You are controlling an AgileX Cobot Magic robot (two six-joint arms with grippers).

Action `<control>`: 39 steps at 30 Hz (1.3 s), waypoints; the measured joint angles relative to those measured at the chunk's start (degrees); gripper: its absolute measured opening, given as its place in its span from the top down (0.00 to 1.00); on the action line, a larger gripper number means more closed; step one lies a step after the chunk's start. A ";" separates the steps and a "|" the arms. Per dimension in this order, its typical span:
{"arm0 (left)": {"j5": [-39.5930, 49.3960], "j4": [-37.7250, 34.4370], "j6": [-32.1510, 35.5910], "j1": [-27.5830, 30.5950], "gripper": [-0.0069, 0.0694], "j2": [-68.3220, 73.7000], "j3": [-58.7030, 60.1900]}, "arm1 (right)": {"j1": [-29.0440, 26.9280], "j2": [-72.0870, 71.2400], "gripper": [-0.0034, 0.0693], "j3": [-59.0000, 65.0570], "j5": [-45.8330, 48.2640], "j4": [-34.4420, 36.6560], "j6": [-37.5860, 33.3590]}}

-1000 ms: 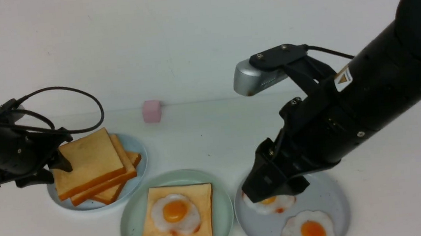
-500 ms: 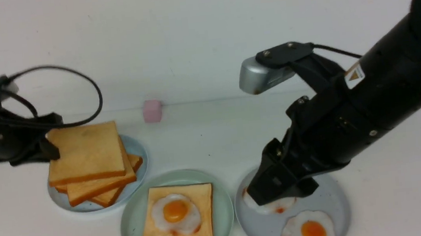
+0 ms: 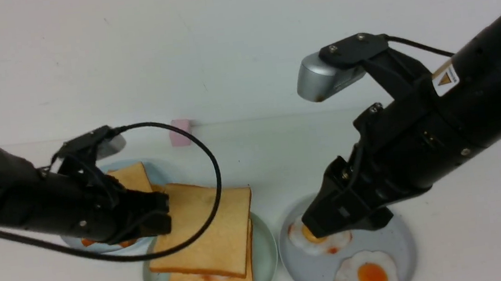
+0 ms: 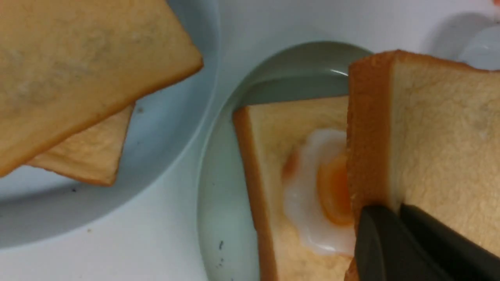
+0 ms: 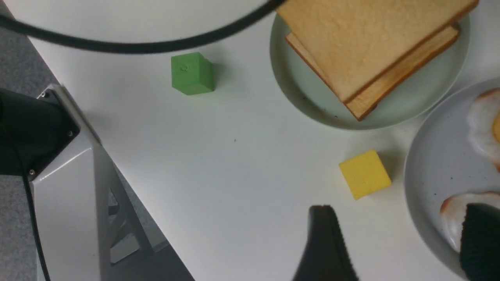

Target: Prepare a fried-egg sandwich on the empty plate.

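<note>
Left gripper (image 3: 158, 215) pinches shut on one edge of the top toast slice (image 3: 204, 231), which hangs skewed just beyond it above the egg-topped slice (image 4: 273, 156) on the mint-green plate (image 3: 266, 250): square corners, level, lower, then release; right gripper (image 3: 341, 226) gapes empty.

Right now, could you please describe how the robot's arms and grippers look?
Both arms are matte black. The right arm is a thick cylinder bearing a label with a yellow warning triangle and a silver wrist camera. The left arm carries a looping black cable. The left gripper and right gripper have black fingers.
</note>
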 joint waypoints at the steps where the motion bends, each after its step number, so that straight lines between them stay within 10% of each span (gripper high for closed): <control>1: -0.55 -0.85 0.00 0.00 0.90 1.14 0.00 | 0.00 0.00 0.31 0.00 -0.07 -0.13 0.00; 10: -1.41 -3.95 0.00 0.00 0.79 6.88 0.00 | 0.00 0.00 0.31 0.00 -0.17 -0.38 0.00; 15: -0.05 -2.45 -1.23 0.00 0.49 3.64 0.00 | 0.00 -0.09 0.39 0.00 -0.30 -0.84 0.00; 24: 10.84 12.97 -16.43 0.00 0.19 -13.40 -1.39 | 0.00 -7.28 0.96 2.14 -0.64 -15.64 10.43; 30: 16.25 13.80 -18.08 0.00 0.28 -23.79 -1.39 | 0.00 -20.33 0.97 15.34 -12.40 -21.38 15.47; 39: 32.86 18.00 -19.57 0.00 0.78 -43.23 2.14 | 0.00 -46.81 0.97 44.67 -35.22 -25.61 16.10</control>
